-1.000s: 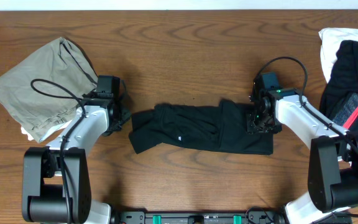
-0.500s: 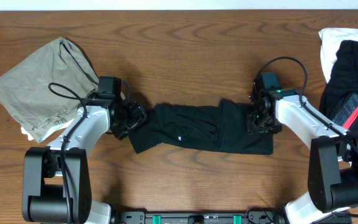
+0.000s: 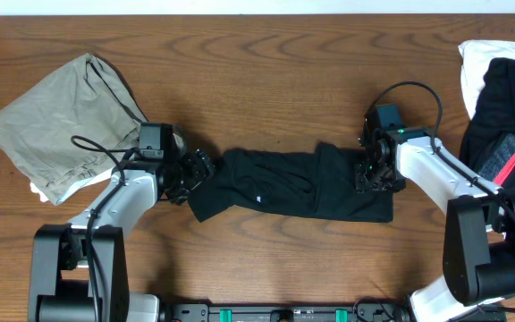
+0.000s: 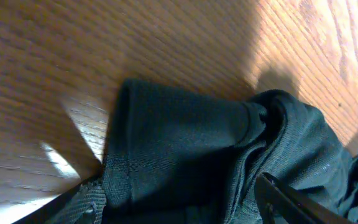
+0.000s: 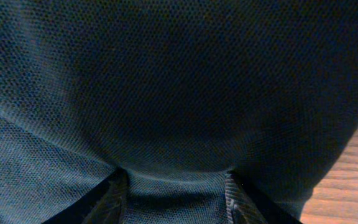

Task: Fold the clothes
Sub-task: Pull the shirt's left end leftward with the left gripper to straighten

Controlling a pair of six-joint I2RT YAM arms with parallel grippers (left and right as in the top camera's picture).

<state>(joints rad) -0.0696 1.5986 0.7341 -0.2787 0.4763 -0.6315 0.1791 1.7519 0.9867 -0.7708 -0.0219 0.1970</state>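
Observation:
The clothes in play are a plain black garment (image 3: pixel 284 183) with a tiny white mark, lying bunched in a long strip at the table's middle. My left gripper (image 3: pixel 199 170) is at its left end. In the left wrist view the left gripper (image 4: pixel 179 202) stands open, fingers wide apart on either side of the black garment's (image 4: pixel 185 137) folded edge. My right gripper (image 3: pixel 371 174) is low on the strip's right part. In the right wrist view the right gripper (image 5: pixel 176 196) stands part open over the black garment (image 5: pixel 179 93), which fills the frame.
An olive-grey garment (image 3: pixel 52 125) lies at the back left, a bit of white cloth (image 3: pixel 34 190) showing under it and the left arm's cable across it. At the right edge sit a white garment (image 3: pixel 477 63) and a black one with a pink-red band (image 3: pixel 512 156).
My left gripper has slid right onto the black garment's left end and its jaws have spread wider. The right arm has not moved.

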